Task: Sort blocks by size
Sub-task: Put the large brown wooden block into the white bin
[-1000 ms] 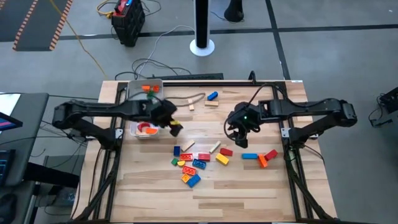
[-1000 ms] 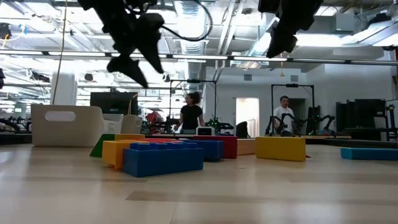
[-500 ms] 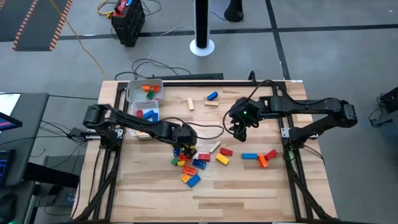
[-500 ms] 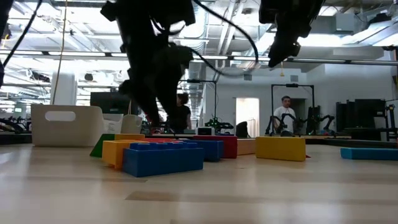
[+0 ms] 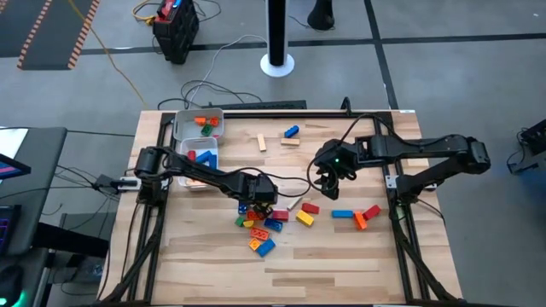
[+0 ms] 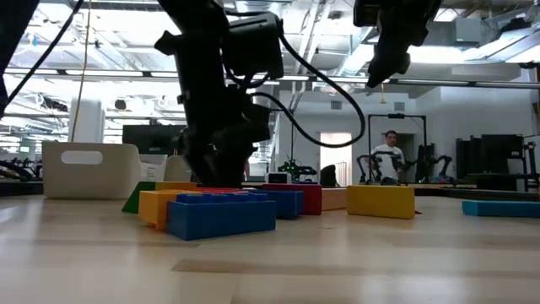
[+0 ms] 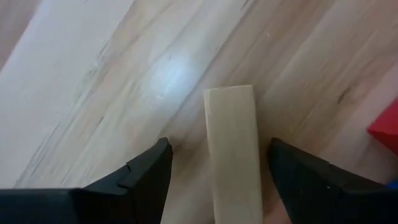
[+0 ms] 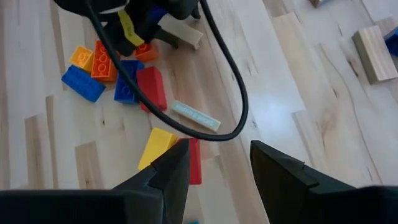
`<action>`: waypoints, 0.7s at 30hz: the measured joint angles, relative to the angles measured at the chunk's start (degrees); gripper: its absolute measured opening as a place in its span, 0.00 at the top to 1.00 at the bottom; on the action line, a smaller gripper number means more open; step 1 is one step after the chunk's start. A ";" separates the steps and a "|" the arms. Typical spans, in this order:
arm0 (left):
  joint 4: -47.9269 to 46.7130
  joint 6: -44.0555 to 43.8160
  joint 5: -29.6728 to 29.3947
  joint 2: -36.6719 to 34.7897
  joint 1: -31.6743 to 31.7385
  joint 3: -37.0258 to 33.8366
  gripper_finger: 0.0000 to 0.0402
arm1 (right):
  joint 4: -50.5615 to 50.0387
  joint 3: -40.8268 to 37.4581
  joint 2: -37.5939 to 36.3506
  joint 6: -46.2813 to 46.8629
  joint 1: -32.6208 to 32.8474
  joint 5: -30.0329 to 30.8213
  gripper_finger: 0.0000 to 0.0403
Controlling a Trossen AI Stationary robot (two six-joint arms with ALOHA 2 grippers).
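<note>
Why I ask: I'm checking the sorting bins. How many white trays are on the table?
2. One white rectangular plastic tray sits at the wooden table's far left corner; the second lies just in front of it, partly crossed by the left arm. None appears hidden.

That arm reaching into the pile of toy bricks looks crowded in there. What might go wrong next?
The left gripper sits open astride a pale tan bar, not yet gripping it. The bar lies slightly off-centre between the fingers, so closing may twist it or let it slip. A red brick lies close by, and the wrist hangs low over the pile, so neighbouring bricks may get nudged and scattered.
</note>
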 joint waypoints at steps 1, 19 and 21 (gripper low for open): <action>0.03 0.03 0.00 0.30 0.00 0.04 0.38 | -0.02 0.00 0.00 0.00 0.00 -0.01 0.52; -0.82 3.09 4.48 -2.08 4.35 -0.17 0.76 | 0.05 0.00 0.00 1.29 -0.04 0.05 0.52; -1.59 4.44 4.38 -3.56 5.93 -0.17 0.76 | 0.07 0.00 0.00 1.30 -0.04 0.05 0.52</action>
